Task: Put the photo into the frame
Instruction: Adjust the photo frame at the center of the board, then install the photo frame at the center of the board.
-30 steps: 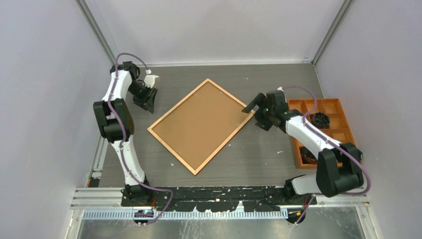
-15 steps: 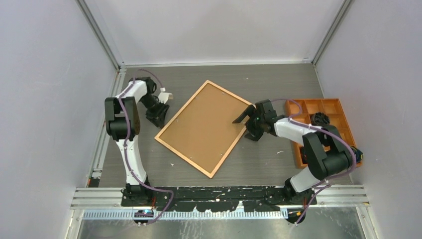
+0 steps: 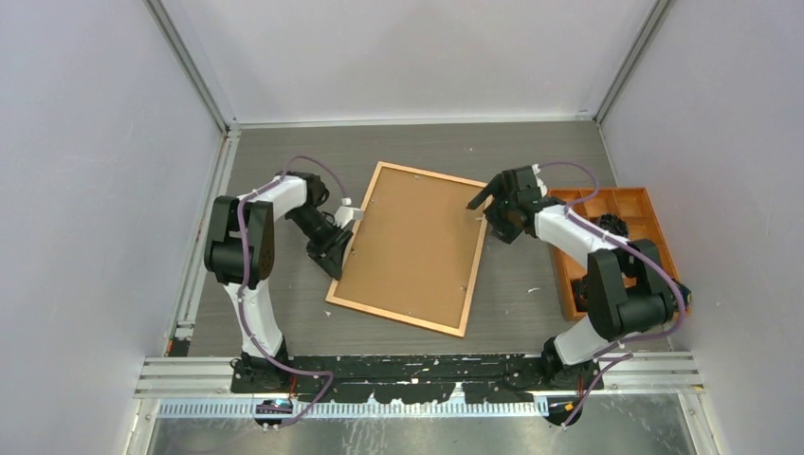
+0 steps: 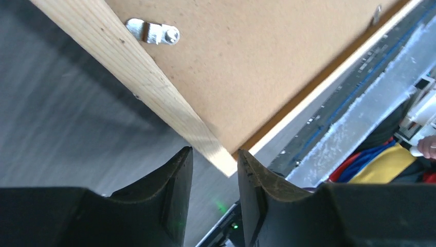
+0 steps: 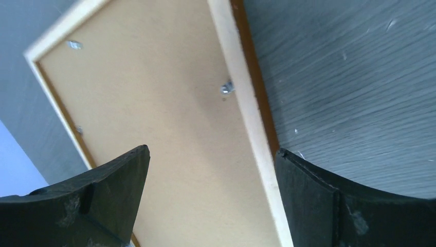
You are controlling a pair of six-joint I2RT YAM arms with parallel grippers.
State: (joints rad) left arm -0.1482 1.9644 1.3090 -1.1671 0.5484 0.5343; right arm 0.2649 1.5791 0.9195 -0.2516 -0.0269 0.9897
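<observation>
Now the left gripper (image 4: 214,154) is partly open at the wooden edge of the frame (image 4: 118,56); the right gripper (image 5: 212,150) hangs spread wide above it.

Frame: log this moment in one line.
frame back-up on table | left pincer at left rail, grip unclear | right pincer open over right rail

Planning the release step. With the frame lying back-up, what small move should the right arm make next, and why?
Probably lower the open right gripper onto the metal tab and swivel it aside: tabs pin the backing board in the frame.
</observation>
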